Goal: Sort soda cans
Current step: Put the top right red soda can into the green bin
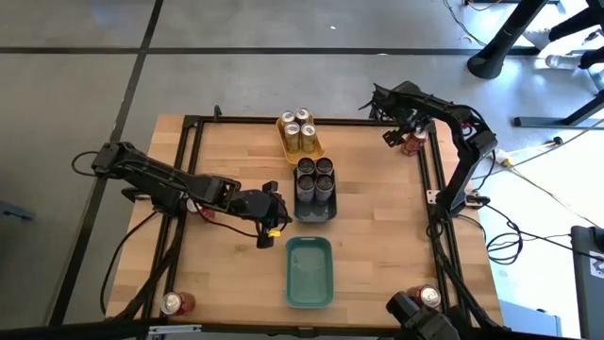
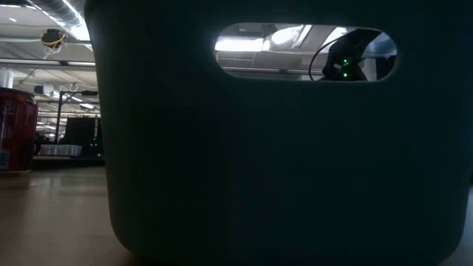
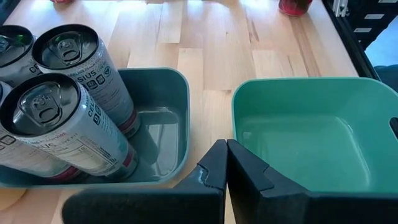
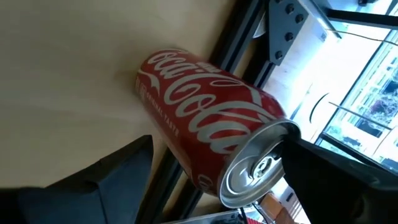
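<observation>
A red soda can (image 4: 205, 137) stands upright at the table's far right, beside the black frame rail (image 4: 242, 37). My right gripper (image 1: 408, 140) is open and comes down over it, one finger on each side of the can (image 1: 413, 144). My left gripper (image 3: 227, 165) is shut and empty, hovering at mid-table over the gap between the dark tray (image 3: 168, 118) and the empty teal tray (image 3: 311, 124). Several dark cans (image 3: 68, 118) stand in the dark tray. Gold cans (image 1: 299, 135) fill the yellow tray at the far middle. My right gripper has one finger (image 4: 336, 174) close beside the can's top rim (image 4: 283, 134) and the other finger (image 4: 106, 180) clear of the can's wall. Whether the first finger touches the rim, I cannot tell.
One red can (image 1: 176, 303) stands at the near left corner and another (image 1: 427, 298) at the near right corner. The teal tray's wall (image 2: 281, 148) fills the low view, with a red can (image 2: 15, 129) at its left. Bare wood lies left and right of the trays.
</observation>
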Controlling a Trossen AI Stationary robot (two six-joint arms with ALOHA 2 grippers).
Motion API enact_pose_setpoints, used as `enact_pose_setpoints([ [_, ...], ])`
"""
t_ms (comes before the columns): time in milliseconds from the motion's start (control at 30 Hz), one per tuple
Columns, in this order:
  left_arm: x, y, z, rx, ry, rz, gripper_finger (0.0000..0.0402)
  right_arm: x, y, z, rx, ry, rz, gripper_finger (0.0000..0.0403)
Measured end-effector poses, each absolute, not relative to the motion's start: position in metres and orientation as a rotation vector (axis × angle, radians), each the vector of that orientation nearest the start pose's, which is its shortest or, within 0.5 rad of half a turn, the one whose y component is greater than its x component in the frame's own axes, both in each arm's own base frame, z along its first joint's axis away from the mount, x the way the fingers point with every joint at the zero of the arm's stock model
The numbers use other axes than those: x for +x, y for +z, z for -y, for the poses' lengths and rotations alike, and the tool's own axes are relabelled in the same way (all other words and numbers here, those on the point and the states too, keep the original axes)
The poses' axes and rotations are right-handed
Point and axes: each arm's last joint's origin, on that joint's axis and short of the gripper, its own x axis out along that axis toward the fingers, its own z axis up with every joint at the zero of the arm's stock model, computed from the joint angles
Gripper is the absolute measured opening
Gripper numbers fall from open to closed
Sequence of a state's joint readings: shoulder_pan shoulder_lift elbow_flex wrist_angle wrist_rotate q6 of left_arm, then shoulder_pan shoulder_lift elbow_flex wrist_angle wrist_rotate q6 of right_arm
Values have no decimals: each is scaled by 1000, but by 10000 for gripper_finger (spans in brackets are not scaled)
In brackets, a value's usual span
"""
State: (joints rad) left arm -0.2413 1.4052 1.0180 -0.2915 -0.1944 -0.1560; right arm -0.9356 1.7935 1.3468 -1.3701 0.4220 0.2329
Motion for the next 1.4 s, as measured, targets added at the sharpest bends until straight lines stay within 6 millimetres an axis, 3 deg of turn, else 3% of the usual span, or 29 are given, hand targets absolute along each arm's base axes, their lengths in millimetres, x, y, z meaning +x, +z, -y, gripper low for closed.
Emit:
enact_pose_setpoints([
  [233, 295, 268, 67, -4, 3, -641, 0, 171, 219, 249, 654, -1126, -1750, 344],
  [667, 296, 270, 67, 3, -3, -616, 0, 193, 224, 232, 607, -989, -1741, 344],
  [1100, 296, 270, 67, 13, -6, -617, 0, 228, 229, 192, 440, -874, -1755, 344],
  [1400, 296, 270, 67, 17, -7, -617, 0, 216, 255, 183, 424, -918, -1671, 344],
])
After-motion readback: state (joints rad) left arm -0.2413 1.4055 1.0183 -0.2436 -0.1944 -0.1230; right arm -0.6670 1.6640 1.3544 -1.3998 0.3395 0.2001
